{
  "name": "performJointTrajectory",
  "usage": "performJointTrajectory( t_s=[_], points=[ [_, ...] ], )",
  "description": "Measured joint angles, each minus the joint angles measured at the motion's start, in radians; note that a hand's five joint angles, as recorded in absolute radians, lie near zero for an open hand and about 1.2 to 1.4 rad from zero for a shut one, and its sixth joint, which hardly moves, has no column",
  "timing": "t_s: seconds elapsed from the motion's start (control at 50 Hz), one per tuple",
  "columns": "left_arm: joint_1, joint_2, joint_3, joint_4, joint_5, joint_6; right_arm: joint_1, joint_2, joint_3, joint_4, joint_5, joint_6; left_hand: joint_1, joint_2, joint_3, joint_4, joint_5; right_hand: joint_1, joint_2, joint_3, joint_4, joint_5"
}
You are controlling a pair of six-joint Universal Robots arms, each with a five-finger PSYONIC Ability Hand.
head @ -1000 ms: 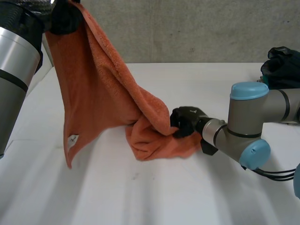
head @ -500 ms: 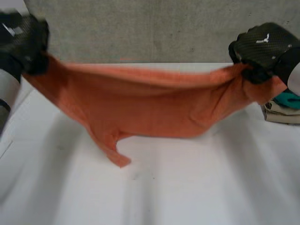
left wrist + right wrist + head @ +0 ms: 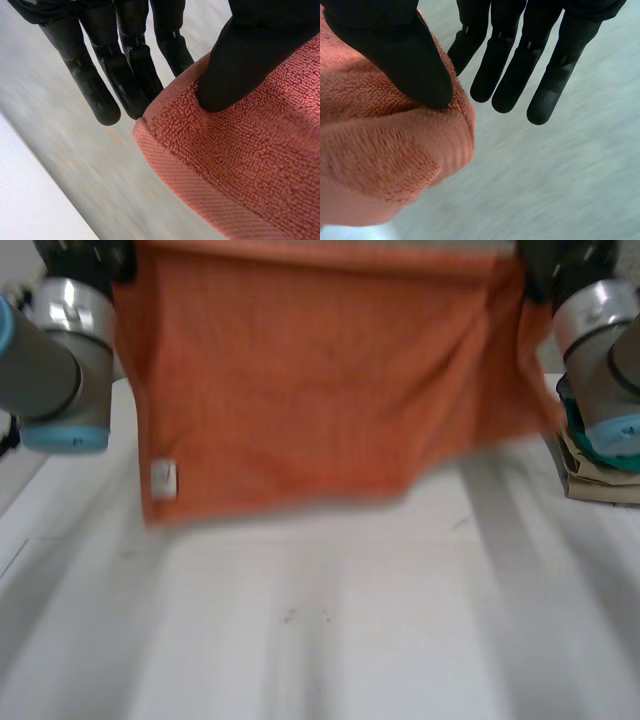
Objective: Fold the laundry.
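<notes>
**A:** What is the left hand doing?

**B:** The left hand [image 3: 250,45] is clamped on a top corner of the orange towel [image 3: 310,380]. Its thumb presses the terry pile against its straight fingers [image 3: 95,85], whose tips stick out past the corner. The woven hem runs just beside them.

**A:** And the right hand?

**B:** The right hand [image 3: 395,45] pinches the opposite top corner in much the same way. The cloth bunches into a thick fold under the thumb, and the straight fingers [image 3: 510,70] reach out past the cloth's edge.

**A:** How does the towel hang?

**B:** In the head view it is spread flat between the two hands, raised over the table [image 3: 330,630]. Its top edge runs level from hand to hand. Its lower edge hangs lower at the robot's left than at the right. Whether it touches the table cannot be told. A white label [image 3: 162,478] sits near the lower left corner.

**A:** What is around it, and what blocks the view?

**B:** The left arm [image 3: 50,370] stands just beside the towel's left edge, and the right arm [image 3: 605,360] is at its right edge. A stack of folded clothes [image 3: 600,485] lies on the table's right side. Something teal is on top, and the stack is partly hidden by the right arm. The towel itself covers the far part of the table.
</notes>
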Motion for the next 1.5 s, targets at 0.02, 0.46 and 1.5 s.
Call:
performJointTrajectory(
  t_s=[0.02,0.46,1.5],
  points=[
    [-0.004,0.009,0.013,0.043,-0.003,-0.007,0.002,-0.02,0.014,-0.073,0.01,0.028,0.0,0.0,0.0,0.0,0.0,0.0,0.0,0.0,0.0,0.006],
    [-0.029,0.062,-0.584,0.114,-0.004,-0.047,-0.007,0.031,0.444,0.032,-0.142,0.081,0.0,0.0,0.0,0.0,0.0,0.0,0.006,0.005,0.0,0.015],
    [-0.012,0.185,-0.716,0.115,-0.005,-0.139,-0.242,0.427,-0.124,0.627,-0.346,0.511,0.0,0.0,0.0,0.0,0.0,0.009,-0.01,-0.038,-0.041,-0.024]
  ],
)
